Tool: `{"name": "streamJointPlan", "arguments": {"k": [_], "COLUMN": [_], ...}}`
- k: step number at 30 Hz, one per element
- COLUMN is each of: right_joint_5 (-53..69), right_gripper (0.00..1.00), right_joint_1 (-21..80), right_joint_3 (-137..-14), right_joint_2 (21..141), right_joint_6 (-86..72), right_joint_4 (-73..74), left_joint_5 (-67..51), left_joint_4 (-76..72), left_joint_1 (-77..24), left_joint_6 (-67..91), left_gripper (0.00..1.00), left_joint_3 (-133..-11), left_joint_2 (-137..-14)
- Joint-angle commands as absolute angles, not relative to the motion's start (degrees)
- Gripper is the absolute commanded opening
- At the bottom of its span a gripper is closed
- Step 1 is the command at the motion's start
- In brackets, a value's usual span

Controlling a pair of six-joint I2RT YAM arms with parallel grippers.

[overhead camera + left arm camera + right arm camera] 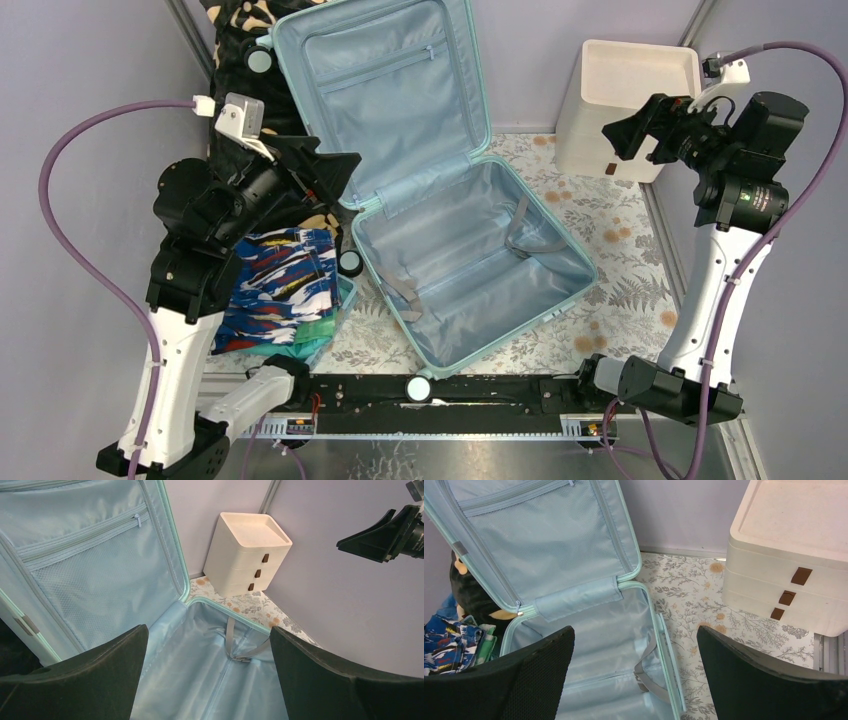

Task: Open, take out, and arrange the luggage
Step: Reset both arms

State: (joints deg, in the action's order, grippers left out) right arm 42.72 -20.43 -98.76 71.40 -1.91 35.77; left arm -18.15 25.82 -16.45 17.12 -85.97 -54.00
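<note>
On the floral counter point(620, 250) the luggage point(460, 250) lies open, lid toward the far wall, a stiff, probably light shell to grip by its rim; left end effector point(345, 180) and right end effector point(615, 135) gape empty.

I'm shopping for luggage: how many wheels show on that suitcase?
3 wheels: one at the lid's far left corner, one midway along, beside the patterned clothes, one at the near corner. A fourth may be hidden.

White arms point(185, 360), black hands point(330, 170), looping purple cables point(44, 195)
</note>
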Motion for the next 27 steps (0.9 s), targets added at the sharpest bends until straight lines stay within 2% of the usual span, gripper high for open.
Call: {"name": "streamJointPlan", "arguments": {"k": [1, 27], "right_joint_5": [44.21, 46.07], "right_gripper": [1.0, 1.0], "right_joint_1": [-20.65, -20.65], "right_joint_3": [-100.72, -100.25], "right_joint_2": [70.75, 71.08], "right_joint_6": [-0.97, -6.0], "right_joint_4": [35.36, 32.25], "left_joint_5": [-17.88, -17.95], "left_joint_4": [25.22, 24.88], "left_joint_1": [-16.26, -16.24], "left_joint_6": [15.76, 14.58], "left_gripper": [0.99, 0.99], "left_joint_3": [-85.65, -85.54], "left_joint_2": [-53.35, -54.12]}}
